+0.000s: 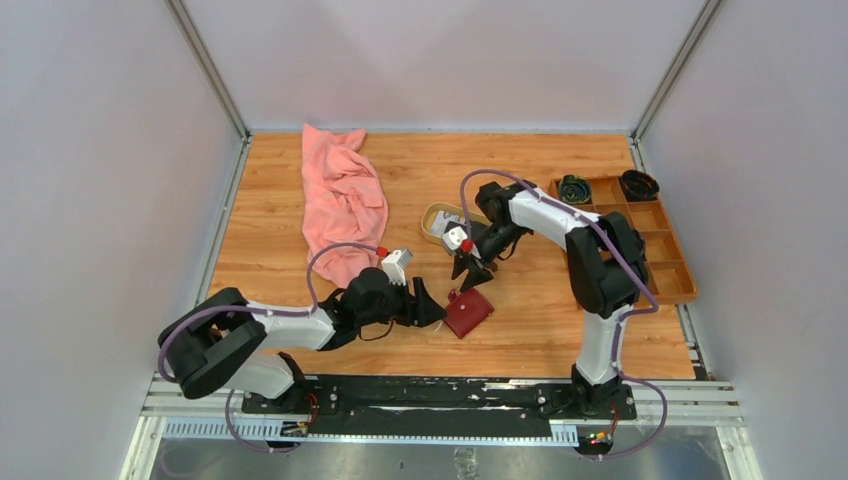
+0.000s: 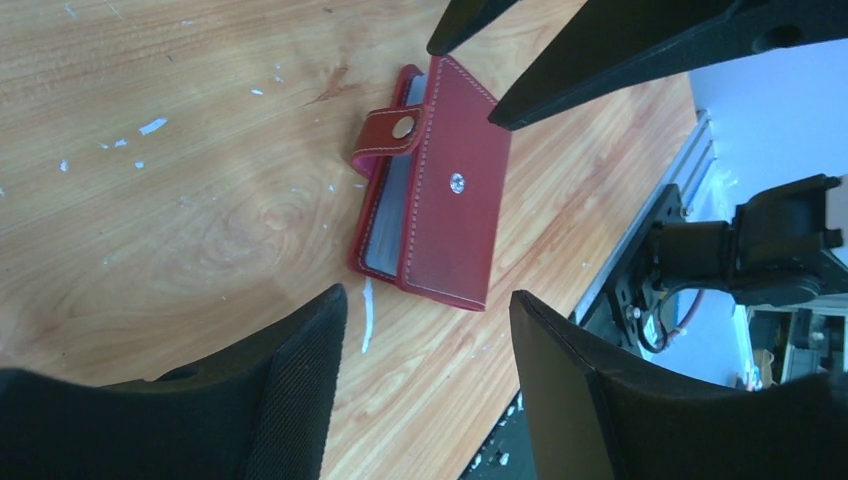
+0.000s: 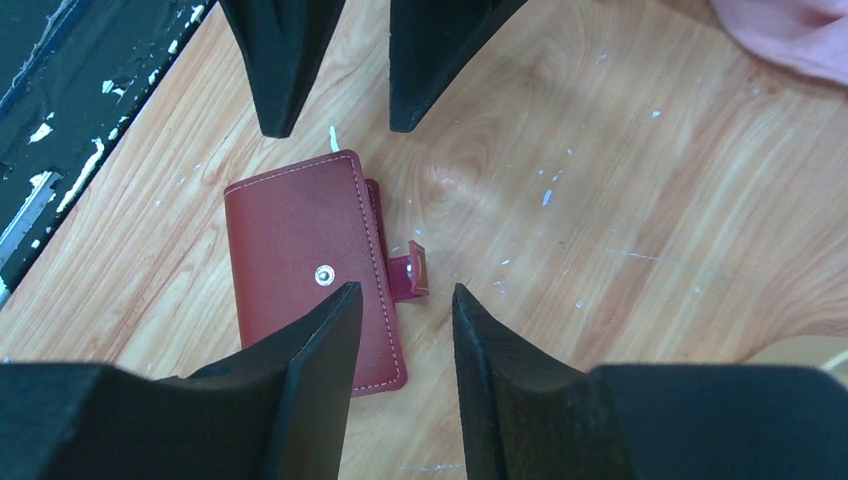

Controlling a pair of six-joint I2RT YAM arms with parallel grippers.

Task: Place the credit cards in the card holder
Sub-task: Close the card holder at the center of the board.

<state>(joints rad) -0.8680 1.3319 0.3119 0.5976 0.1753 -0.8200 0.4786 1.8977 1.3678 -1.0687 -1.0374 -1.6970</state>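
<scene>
The dark red card holder (image 1: 468,313) lies folded, strap unsnapped, close to the table's (image 1: 560,335) near edge. The left gripper (image 1: 432,305) sits just left of it and the right gripper (image 1: 468,278) just beyond it, both spread and gripping nothing. The pink cloth (image 1: 340,200) and compartment tray (image 1: 665,270) lie well apart.

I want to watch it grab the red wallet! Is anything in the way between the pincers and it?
Nothing visible is. The card holder lies on the bare table with its flap unsnapped. The left pincer and right pincer both hang open close to it, one from each side.
</scene>
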